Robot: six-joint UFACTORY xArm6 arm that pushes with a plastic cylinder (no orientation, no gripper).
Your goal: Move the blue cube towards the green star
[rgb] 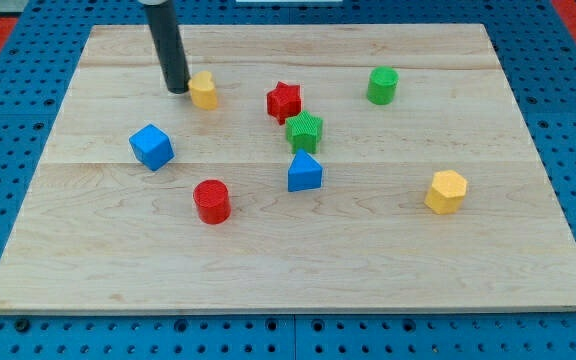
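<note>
Nearest the view's bottom: red cylinder, alone on the wooden surface, with a yellow hexagonal block well off toward the view's right. Just above, a blue block with a peaked top — close under the green star, which in turn sits close beside the red star. Further toward the top right, a green cylinder, well apart from the rest.

Blue cube at the view's left, well apart from the green star, with bare wood between the two along a rightward, slightly upward line. Not yet touched.

No pincer on this arm, so nothing to open or close — only a dark rod, with my tip down on the surface near the top left, just beside a small yellow block and above the blue cube.

Probably a poor spot for the push as it stands: needs to come round to the cube's left side, so that the shove drives it rightward toward the star. Likely worth steering clear of the yellow block on the way.
</note>
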